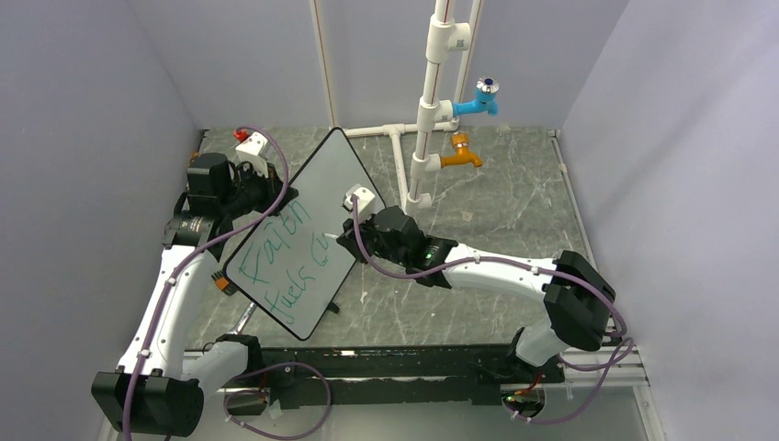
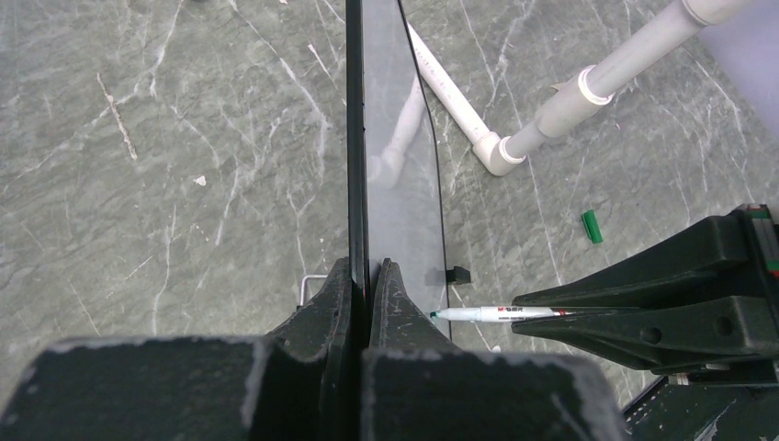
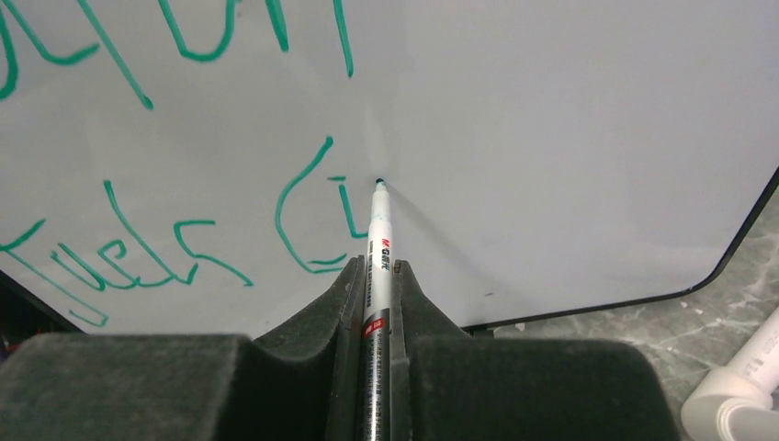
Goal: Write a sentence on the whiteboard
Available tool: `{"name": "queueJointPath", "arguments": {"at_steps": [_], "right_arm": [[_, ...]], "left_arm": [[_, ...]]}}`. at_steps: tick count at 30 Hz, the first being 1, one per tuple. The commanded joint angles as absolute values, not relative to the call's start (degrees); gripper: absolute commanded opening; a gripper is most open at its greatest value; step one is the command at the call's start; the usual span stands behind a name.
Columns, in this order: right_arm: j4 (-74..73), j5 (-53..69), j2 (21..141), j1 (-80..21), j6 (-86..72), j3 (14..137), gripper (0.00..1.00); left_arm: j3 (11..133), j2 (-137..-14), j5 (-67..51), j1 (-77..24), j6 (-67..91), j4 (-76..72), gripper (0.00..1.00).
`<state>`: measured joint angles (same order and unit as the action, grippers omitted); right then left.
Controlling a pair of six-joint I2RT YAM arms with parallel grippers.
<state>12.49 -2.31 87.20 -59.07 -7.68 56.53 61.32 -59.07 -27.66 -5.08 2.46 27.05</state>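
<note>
The whiteboard (image 1: 326, 188) stands up on edge over the left half of the worktop (image 1: 496, 211), its written face turned toward the right arm. I cannot tell whether its lower corner rests on the worktop. On it I read the sentence (image 1: 278, 246) in green, in two lines: "Faith" above, "fuels" below, then a "C" and a short hooked stroke.

My left tool (image 2: 369, 280) is clenched on the board's black rim, one finger on each face. My right tool (image 3: 377, 276) is clenched around a white marker (image 3: 379, 225), whose tip touches the board just right of that last stroke.

A small green cap (image 2: 592, 226) lies on the worktop beyond the board, near the white pipe frame (image 1: 424, 119). The frame carries a blue tap (image 1: 479, 99) and an orange tap (image 1: 461, 159) at the back.
</note>
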Motion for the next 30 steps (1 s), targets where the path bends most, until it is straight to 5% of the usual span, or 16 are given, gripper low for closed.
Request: {"name": "queueJointPath", "arguments": {"at_steps": [1, 30], "right_arm": [[14.15, -2.63, 88.38, -58.96, -7.02, 60.11, 0.00], [18.13, 4.31, 87.72, -59.92, -11.82, 53.96, 0.00]], "left_arm": [[59.63, -59.67, -23.60, -5.54, -4.92, 33.23, 0.00], [59.59, -59.35, -23.49, -5.55, -4.92, 33.22, 0.00]]}}
